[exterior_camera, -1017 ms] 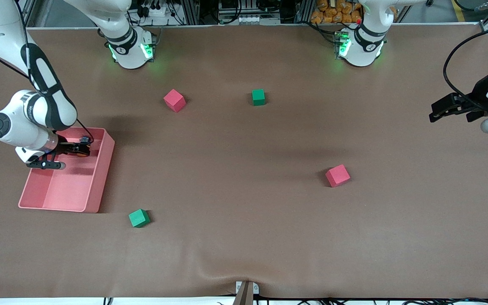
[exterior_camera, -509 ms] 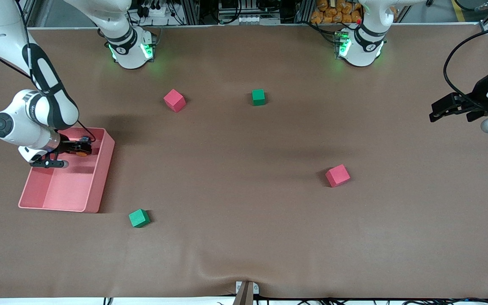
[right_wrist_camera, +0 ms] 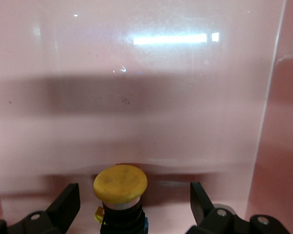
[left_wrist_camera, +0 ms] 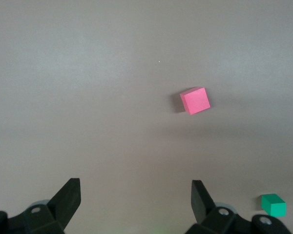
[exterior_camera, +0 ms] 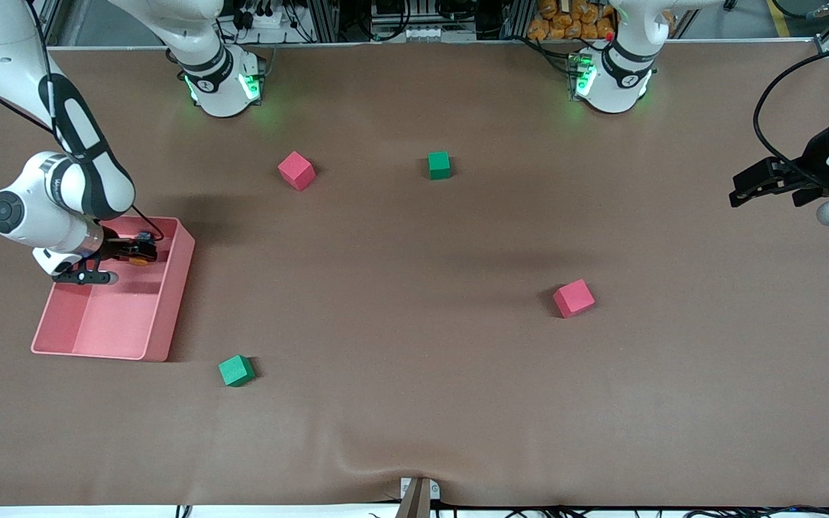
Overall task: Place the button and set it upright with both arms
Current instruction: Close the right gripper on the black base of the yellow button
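The right gripper (exterior_camera: 142,254) has barely shifted in the pink bin (exterior_camera: 170,302), fingers (right_wrist_camera: 63,204) apart flanking the button (right_wrist_camera: 120,184); the left gripper (left_wrist_camera: 136,201) waits open.

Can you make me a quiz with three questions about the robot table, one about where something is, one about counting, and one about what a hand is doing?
1. Where is the button?
A. in the pink bin
B. on a green cube
C. on the bare table

2. How many red cubes lie on the table?
A. one
B. two
C. four

3. How are the right hand's fingers?
A. open
B. shut on a cube
C. shut on the bin's wall

Answers:
1 A: pink floor surrounds it in the right wrist view.
2 B: one red cube and another.
3 A: gaps show on both sides of the button.
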